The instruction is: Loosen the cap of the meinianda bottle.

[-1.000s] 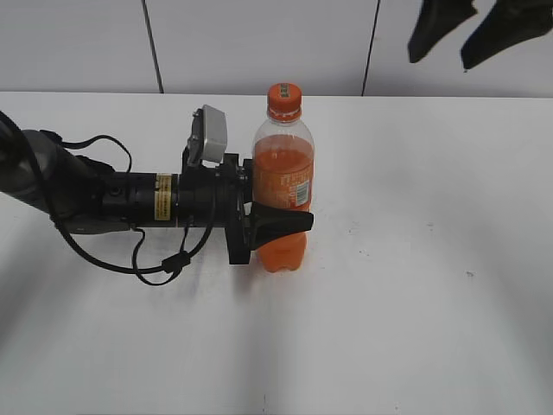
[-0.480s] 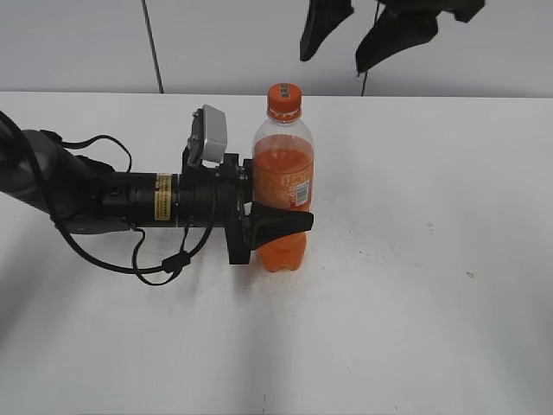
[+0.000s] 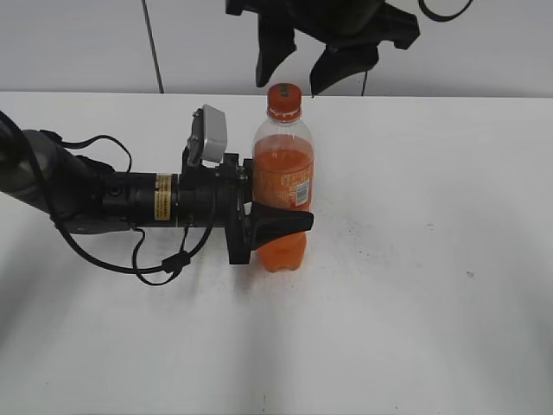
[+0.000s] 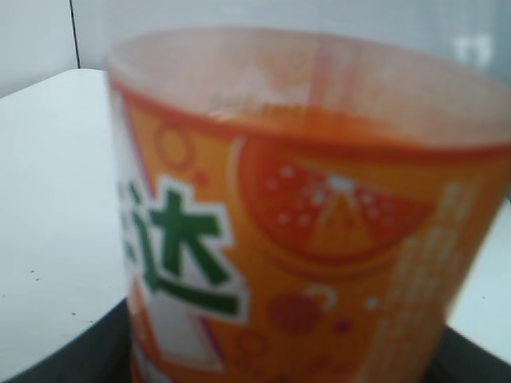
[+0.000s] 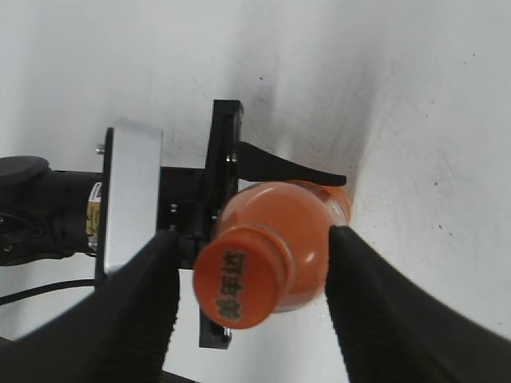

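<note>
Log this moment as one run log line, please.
left gripper: shut on bottle | right gripper: open, above cap, no contact | cap: on | bottle: upright

black arm (image 3: 130,203), yellow sticker (image 3: 163,201), looped cable (image 3: 164,264)

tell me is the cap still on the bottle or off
On. The orange cap sits on the neck of the upright meinianda bottle; the right end effector is open around it, not touching.

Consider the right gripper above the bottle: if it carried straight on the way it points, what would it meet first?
Most likely the cap of the meinianda bottle. The right gripper points down with open fingers either side of the cap in the wrist view. Exact centring is hard to judge, so a fingertip might brush the cap's rim.
</note>
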Controlling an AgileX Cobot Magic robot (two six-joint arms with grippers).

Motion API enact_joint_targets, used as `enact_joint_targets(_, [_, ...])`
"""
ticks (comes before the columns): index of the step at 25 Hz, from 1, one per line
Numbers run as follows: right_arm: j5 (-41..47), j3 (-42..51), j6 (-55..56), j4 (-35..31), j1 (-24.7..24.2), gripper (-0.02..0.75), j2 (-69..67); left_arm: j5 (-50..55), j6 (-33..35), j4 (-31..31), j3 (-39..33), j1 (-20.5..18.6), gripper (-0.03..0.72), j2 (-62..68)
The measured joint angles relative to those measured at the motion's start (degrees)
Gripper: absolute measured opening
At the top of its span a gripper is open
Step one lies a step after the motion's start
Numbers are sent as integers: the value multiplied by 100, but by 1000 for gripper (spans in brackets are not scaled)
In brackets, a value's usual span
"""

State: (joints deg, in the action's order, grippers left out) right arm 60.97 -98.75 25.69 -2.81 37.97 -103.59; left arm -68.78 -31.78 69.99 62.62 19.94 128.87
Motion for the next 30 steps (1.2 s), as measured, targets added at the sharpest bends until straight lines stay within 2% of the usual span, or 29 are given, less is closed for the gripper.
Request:
enact_joint_targets(4, [-144,0,6,18,119,439,-56,0,0,-2,0,0,415,0])
enact_joint_targets(9, [78,0,11,112,126,439,-116,0,0,-2,0,0,415,0])
enact_joint_targets(23, [145,0,11,107,126,393,-122,0,5,-2,0,6,415,0])
enact_joint_targets(30, [121,0,11,-10,126,288,-122,0,5,-2,0,6,415,0])
